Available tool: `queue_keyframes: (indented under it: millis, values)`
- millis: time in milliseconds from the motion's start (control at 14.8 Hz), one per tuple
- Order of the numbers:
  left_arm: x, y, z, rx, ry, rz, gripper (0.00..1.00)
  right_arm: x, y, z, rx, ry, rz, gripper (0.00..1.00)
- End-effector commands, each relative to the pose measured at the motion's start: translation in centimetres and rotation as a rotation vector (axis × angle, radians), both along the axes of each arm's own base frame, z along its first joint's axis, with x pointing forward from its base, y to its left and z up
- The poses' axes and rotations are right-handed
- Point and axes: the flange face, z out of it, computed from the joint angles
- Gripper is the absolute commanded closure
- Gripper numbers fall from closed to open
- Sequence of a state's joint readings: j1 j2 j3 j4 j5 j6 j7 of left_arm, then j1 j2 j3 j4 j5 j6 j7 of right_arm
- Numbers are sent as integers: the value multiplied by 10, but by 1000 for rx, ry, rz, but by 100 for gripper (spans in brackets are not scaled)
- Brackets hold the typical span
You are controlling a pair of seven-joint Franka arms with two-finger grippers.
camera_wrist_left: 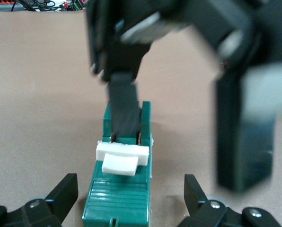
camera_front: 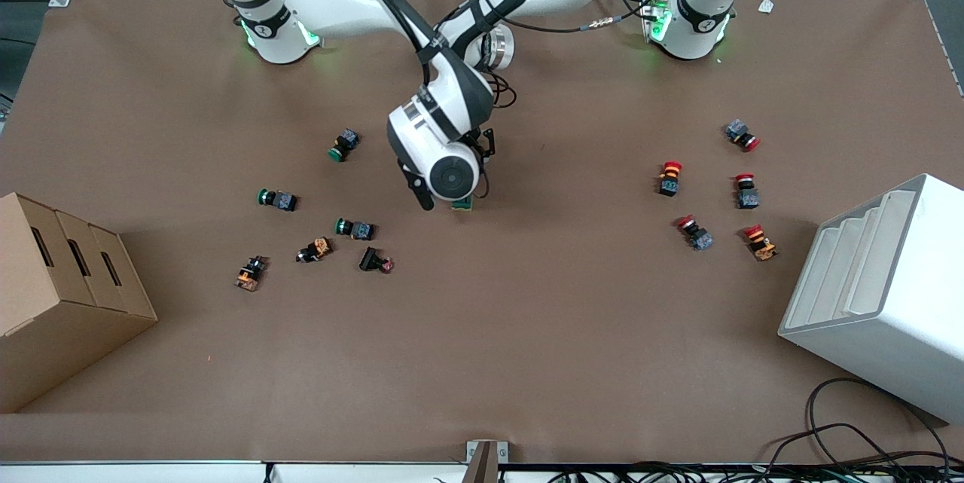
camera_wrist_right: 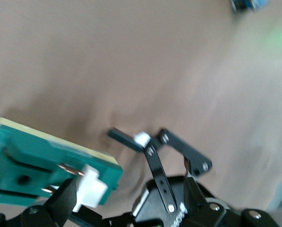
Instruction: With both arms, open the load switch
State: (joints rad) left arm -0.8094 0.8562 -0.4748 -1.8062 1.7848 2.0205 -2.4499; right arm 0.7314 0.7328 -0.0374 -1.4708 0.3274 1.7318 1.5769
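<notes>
Nearest, toward the right arm's end, scattered push buttons (camera_front: 375, 261), well apart from the work. Mid-table, load switch (camera_wrist_left: 119, 189) lying flat between the spread, unclamped fingers of the left gripper (camera_wrist_left: 131, 191). Right gripper (camera_wrist_left: 183, 127) likewise spread, one finger (camera_wrist_left: 124, 111) down beside the white lever (camera_wrist_left: 122, 156). Likely to skid or tip if pried now, with nothing pinning it.

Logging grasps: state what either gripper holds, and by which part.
Nothing is gripped. The load switch sits untouched between the open left gripper; one finger of the open right gripper meets it by its white lever.
</notes>
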Motion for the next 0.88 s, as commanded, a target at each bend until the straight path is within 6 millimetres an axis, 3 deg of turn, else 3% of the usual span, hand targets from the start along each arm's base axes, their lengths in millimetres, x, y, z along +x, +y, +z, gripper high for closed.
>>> queue_keyframes:
  millis: [0,271,474,609,812]
  values:
    - [2,-2,9,15,1,4,1,46,-59,41,75,-53,142,0]
    - [3,-4,14,7,8,17,1,99,-145,83,176,-125,327,0]
    - [9,-10,40,-29,46,105,0,126,-223,127,233,-153,544,0]
    - [22,-19,68,-54,76,170,0,138,-284,165,299,-171,656,0]
    - [57,-31,131,-59,161,262,0,148,-368,204,394,-217,805,0]
